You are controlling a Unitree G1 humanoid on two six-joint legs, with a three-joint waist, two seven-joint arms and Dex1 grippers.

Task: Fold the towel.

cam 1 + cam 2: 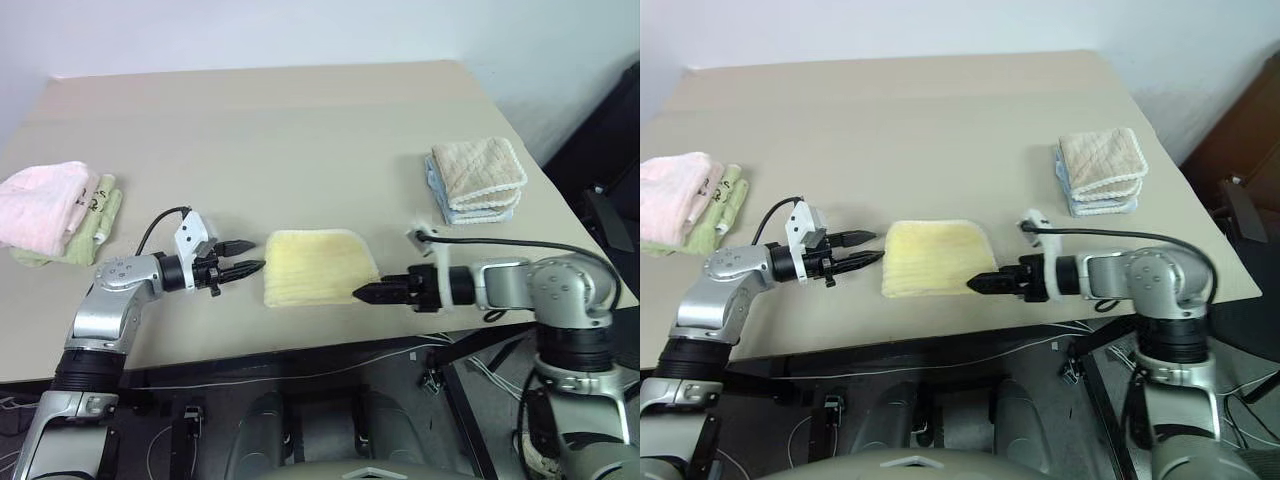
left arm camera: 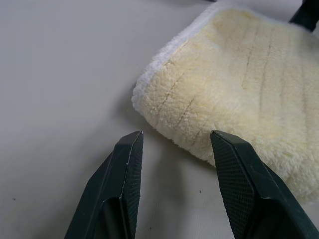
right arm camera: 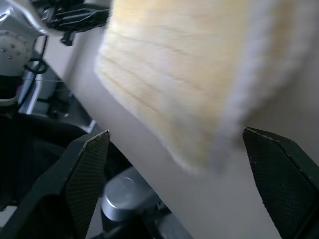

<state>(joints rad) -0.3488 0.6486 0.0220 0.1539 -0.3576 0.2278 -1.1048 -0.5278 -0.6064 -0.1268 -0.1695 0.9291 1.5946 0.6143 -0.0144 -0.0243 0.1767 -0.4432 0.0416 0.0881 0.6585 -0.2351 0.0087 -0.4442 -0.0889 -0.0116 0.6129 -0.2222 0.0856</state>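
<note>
The towel point(image 1: 318, 265), pale yellow and folded into a small thick pad, lies on the table point(image 1: 300, 130) near its front edge. My left gripper point(image 1: 245, 257) hovers just off the pad's left side, pointing at it. Its fingers point(image 2: 127, 164) are open with nothing between them, and the towel's white-hemmed corner point(image 2: 149, 74) is just ahead. My right gripper point(image 1: 362, 293) sits at the towel's near right corner. It is wide open in the right wrist view, where the towel point(image 3: 169, 74) lies ahead of the spread fingers point(image 3: 92, 159), ungripped.
A pink folded towel point(image 1: 45, 205) rests on a green one point(image 1: 100, 215) at the table's left edge. A beige folded towel point(image 1: 478, 172) tops a light blue stack at the right. The table's front edge runs just under both grippers.
</note>
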